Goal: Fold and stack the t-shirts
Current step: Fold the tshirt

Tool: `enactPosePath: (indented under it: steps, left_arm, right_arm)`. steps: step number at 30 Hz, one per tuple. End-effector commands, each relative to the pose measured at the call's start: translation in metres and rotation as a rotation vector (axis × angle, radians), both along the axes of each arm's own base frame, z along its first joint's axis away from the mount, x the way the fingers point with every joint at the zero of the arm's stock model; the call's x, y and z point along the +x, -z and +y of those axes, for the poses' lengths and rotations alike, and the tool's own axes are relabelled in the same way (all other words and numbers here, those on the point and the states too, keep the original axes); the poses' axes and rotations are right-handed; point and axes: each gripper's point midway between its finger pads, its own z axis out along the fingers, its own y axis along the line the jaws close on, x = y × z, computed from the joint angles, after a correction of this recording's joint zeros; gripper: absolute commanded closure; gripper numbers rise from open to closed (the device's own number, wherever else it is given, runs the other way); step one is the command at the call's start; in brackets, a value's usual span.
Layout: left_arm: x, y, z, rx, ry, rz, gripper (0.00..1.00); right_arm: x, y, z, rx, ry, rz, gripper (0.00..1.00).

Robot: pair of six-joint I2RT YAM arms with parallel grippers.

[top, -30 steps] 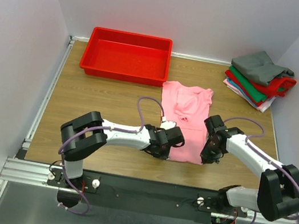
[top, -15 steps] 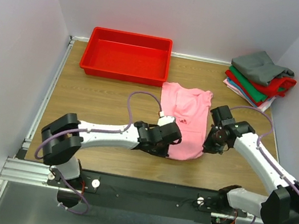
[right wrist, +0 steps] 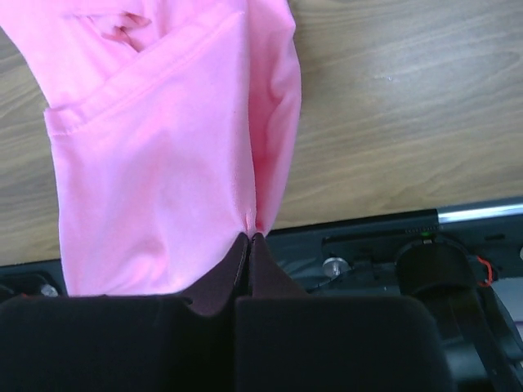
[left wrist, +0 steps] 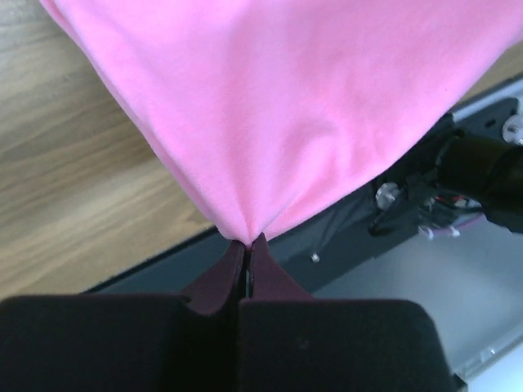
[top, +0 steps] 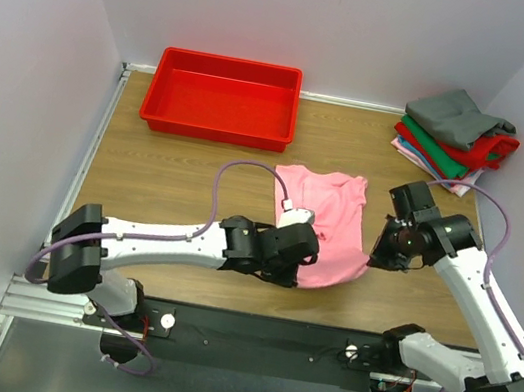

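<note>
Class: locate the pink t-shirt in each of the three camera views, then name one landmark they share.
Top external: pink t-shirt at the centre of the wooden table.
Left wrist: pink t-shirt fills the upper frame, pinched by the left claw.
Right wrist: pink t-shirt fills the left half, pinched by the right claw.
Shared landmark: the wooden table.

Likely a robot lab, bare white walls (top: 372, 33) around a wooden table (top: 175, 171), arms (top: 158, 236) bolted to a black bar (top: 258, 335)

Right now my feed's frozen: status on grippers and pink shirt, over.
Left gripper shut on pink shirt, near corner. Right gripper shut on its other near corner. Near end off table, far end on it. Tray and stack stand apart.
</note>
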Motion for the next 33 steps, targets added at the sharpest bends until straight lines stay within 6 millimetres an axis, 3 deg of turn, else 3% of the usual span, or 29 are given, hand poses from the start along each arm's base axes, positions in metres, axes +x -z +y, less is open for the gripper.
enactPosePath:
  steps: [1,8,12,23,33]
  left_arm:
    - [-0.025,-0.024,0.003,-0.062,0.030,0.045,1.00]
    - [-0.059,-0.041,-0.011,-0.112,0.105,0.092,1.00]
    - [-0.061,-0.048,-0.007,-0.126,0.089,0.096,1.00]
    - [-0.021,-0.057,0.000,-0.218,-0.010,0.041,1.00]
    - [0.027,-0.039,0.016,-0.219,-0.059,0.006,1.00]
  right_arm:
    - [-0.021,-0.019,-0.005,0.009,-0.005,0.036,0.99]
    - [-0.028,-0.043,0.004,0.094,-0.003,0.004,0.99]
    - [-0.025,-0.049,0.007,0.111,0.022,-0.010,0.99]
    - [0.024,-0.054,0.013,0.089,0.073,-0.124,0.99]
    - [0.076,-0.050,0.022,0.068,0.119,-0.204,0.99]
